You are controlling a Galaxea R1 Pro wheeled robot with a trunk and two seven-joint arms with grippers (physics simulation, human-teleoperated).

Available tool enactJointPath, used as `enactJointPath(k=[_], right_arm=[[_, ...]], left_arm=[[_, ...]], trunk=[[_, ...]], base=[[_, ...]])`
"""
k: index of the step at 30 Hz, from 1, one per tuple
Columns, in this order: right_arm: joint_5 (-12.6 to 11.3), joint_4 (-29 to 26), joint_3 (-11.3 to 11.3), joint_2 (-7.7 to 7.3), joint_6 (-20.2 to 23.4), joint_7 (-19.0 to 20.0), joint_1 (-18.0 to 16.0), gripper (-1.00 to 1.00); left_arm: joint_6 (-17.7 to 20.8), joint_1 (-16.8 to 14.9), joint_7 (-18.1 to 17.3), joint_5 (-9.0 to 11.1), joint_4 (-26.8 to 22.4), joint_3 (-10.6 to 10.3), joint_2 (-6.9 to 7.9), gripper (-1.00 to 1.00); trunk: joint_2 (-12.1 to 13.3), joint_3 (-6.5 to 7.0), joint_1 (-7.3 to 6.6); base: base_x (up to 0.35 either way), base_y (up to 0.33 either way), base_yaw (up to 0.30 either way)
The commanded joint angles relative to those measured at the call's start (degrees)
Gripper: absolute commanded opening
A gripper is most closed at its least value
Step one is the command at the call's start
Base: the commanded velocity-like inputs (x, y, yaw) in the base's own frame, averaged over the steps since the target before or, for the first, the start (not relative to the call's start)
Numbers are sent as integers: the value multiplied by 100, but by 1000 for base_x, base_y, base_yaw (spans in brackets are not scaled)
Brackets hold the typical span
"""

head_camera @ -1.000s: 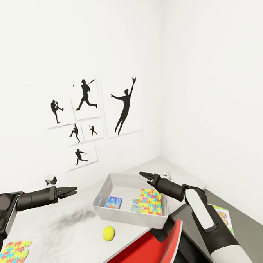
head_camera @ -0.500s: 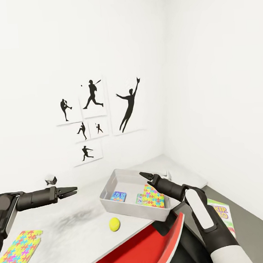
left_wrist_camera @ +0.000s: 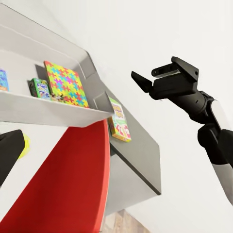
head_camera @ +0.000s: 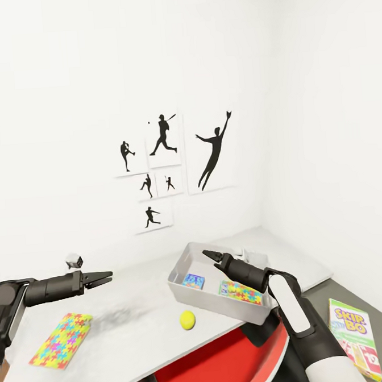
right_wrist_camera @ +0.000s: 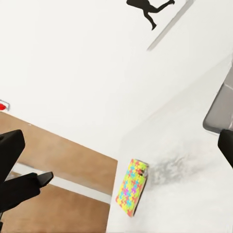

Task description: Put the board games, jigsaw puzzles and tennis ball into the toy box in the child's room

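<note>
Head view: toy box (head_camera: 182,268) on table (head_camera: 135,286) holds blue and green board games (head_camera: 193,281), jigsaw puzzle (head_camera: 240,293). Outside box: tennis ball (head_camera: 187,319), second puzzle (head_camera: 60,340), Skip-Bo game (head_camera: 352,337). Left hand (head_camera: 103,275) apart, empty.
Left wrist view: right hand (left_wrist_camera: 151,79) apart, empty.
Right wrist view: second puzzle far from box.

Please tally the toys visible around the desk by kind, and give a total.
Jigsaw puzzles: 2, one in the toy box at, one on the table at.
Board games: 3, two in the box, Skip-Bo on the dark section.
Tennis ball: 1.
Total: 6.
</note>
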Motion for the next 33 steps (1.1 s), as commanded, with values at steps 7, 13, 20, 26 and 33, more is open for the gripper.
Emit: enactJointPath(k=[7, 13, 20, 26, 33], right_arm=[[21, 1, 13, 6, 17, 18, -2, 100], [24, 4, 28, 6, -45, 13, -2, 100], [25, 1, 38, 6, -82, 14, -2, 100], [25, 1, 43, 6, -85, 13, -2, 100], [25, 4, 49, 7, -86, 13, -2, 100]], left_arm=[[61, -1, -22, -8, 1, -1, 0, 100], [61, -1, -22, -9, 1, -1, 0, 100], [61, -1, -22, -13, 1, -1, 2, 100], [61, -1, -22, -14, 1, -1, 1, 100], [61, -1, -22, -23, 1, -1, 0, 100]], trunk=[[-4, -3, 2], [-4, -3, 2], [-4, -3, 2], [-4, -3, 2], [-4, -3, 2]], base=[[0, 0, 292], [0, 19, 292], [0, 97, 292], [0, 115, 292], [0, 117, 292]])
